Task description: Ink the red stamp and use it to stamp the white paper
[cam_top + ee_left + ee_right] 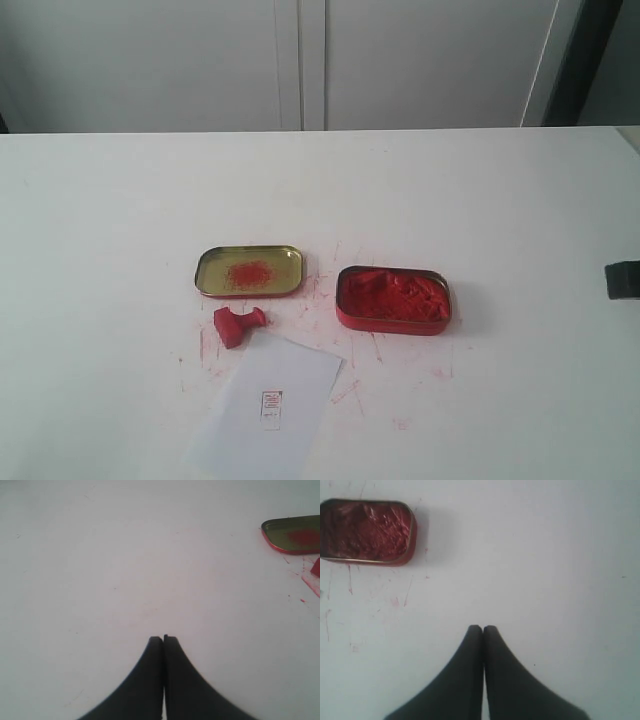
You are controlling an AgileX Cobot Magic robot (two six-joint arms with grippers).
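The red stamp (238, 325) lies on its side on the table, just off the far corner of the white paper (268, 410). A tiny red imprint (271, 403) marks the paper. A sliver of the stamp (316, 568) shows at the edge of the left wrist view. My left gripper (163, 638) is shut and empty over bare table, well away from the stamp. My right gripper (482, 628) is shut and empty too, over bare table beside the ink tin. In the exterior view only a dark piece of the right arm (622, 280) shows at the right edge.
A gold tin lid (249, 271) with red smears (295, 534) sits behind the stamp. The red tin of ink paste (393, 299) (366, 532) stands to the right of it. Red ink streaks (345, 390) stain the white table (120, 220) around them.
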